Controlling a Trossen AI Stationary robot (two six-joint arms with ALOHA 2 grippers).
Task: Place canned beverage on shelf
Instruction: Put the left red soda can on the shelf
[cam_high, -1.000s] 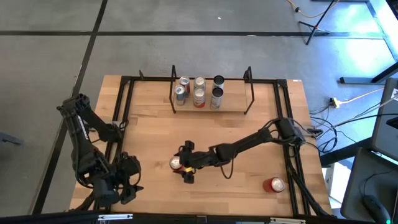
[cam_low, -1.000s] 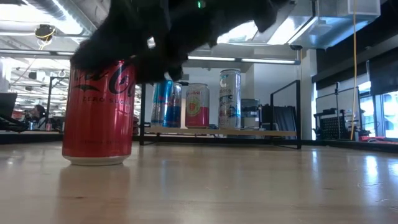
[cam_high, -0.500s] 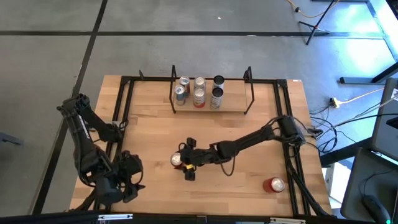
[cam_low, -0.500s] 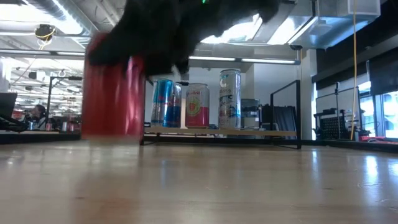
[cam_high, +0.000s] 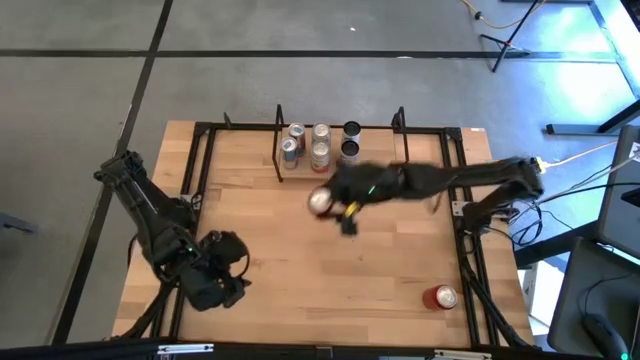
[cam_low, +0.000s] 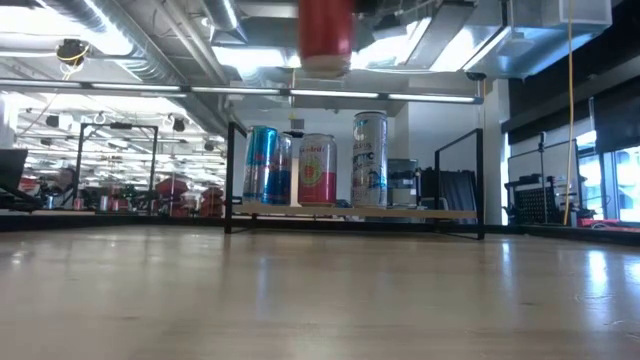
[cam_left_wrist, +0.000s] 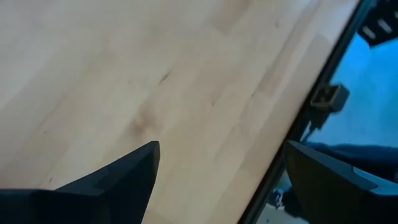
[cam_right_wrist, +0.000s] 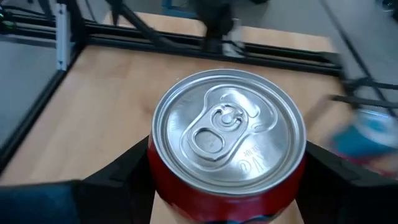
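Now right claw (cam_high: 335, 208) clamped on red can (cam_high: 320, 201), lifted clear of worktop (cam_high: 300, 280), just in front of shelf (cam_high: 385, 172) with its standing cans (cam_high: 320, 148). Left claw (cam_left_wrist: 217, 180) spread wide, well above worktop's near-left part, holding nothing.

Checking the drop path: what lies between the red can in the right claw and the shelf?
Nothing. In the high view only bare table separates the red can, held in the right claw, from the shelf; the low view shows the can raised.
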